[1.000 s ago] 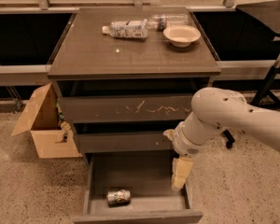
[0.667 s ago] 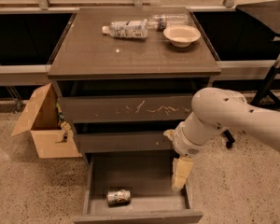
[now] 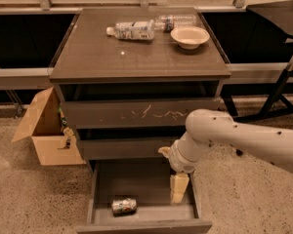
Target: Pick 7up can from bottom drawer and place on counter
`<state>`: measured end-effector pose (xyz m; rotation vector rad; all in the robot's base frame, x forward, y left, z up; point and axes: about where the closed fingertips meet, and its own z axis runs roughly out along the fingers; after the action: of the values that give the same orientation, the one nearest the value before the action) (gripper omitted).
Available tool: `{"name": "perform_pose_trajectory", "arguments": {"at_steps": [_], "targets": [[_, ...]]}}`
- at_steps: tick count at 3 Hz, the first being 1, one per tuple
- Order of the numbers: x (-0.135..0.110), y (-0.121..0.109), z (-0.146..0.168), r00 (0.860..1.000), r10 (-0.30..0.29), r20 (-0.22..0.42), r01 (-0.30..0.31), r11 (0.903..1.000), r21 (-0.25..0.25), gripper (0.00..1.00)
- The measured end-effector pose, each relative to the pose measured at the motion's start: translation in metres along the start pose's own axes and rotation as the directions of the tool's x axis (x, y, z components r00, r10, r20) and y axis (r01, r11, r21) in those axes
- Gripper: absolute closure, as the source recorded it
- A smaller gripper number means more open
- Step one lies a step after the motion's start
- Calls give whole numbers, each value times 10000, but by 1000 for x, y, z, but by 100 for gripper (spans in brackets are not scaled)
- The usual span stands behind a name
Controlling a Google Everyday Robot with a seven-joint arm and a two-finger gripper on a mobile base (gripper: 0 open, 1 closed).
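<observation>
Bottom drawer is pulled fully out, the lowest of three in a dark grey cabinet. The 7up can lies on its side on the drawer floor, near the front lip and left of centre, with nothing around it in the tray.

Gripper, pale yellow, points down into the right side of the same drawer, close to the right wall. It is level with the can but well apart from it, with bare drawer floor between them. Open or closed: fully open. It has hold of nothing that can be seen.

The white arm comes in from the right edge, and its bulky wrist crosses the front of the middle drawer. That drawer is shut. The top drawer, with pale scratches on its face, is shut too.

Counter above:
- Two clear plastic bottles lie on their sides at the back, the nearer one with a white label and the farther one behind it.
- A pale bowl sits just right of them.
- The front half is bare.

Surroundings:
- An open cardboard box sits on the speckled floor against the cabinet's left side.
- A dark stand is at the far right, behind the arm.
</observation>
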<state>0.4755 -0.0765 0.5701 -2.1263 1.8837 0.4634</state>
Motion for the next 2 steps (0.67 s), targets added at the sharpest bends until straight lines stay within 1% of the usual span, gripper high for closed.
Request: {"name": "perform_pose_trajectory", "arguments": {"at_steps": [1,2], "targets": [[3,-3,52,9993,-367,102,367,9993,-9,0],[10,-17,121,9974,-536,471,533,9985,88,0]]}}
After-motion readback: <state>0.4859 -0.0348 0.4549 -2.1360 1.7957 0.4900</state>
